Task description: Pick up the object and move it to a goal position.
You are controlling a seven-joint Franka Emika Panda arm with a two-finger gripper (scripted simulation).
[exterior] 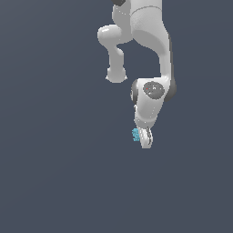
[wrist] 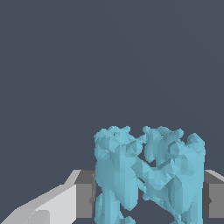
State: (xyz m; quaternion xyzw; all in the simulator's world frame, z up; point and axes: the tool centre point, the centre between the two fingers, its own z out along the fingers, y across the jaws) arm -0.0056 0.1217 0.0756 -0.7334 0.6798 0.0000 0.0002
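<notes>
The object (exterior: 135,134) is a tiny light-cyan lumpy block. In the exterior view it peeks out at the left side of my white gripper (exterior: 144,139), which hangs below the arm over the dark grey ground. In the wrist view the object (wrist: 148,175) looks large and rough. It sits between my two grey finger pads (wrist: 84,200), one on each side, both touching it. My gripper (wrist: 148,201) is shut on the object.
The white arm (exterior: 145,36) comes down from the top of the exterior view. A plain dark grey ground (exterior: 54,159) fills everything else. No other objects show.
</notes>
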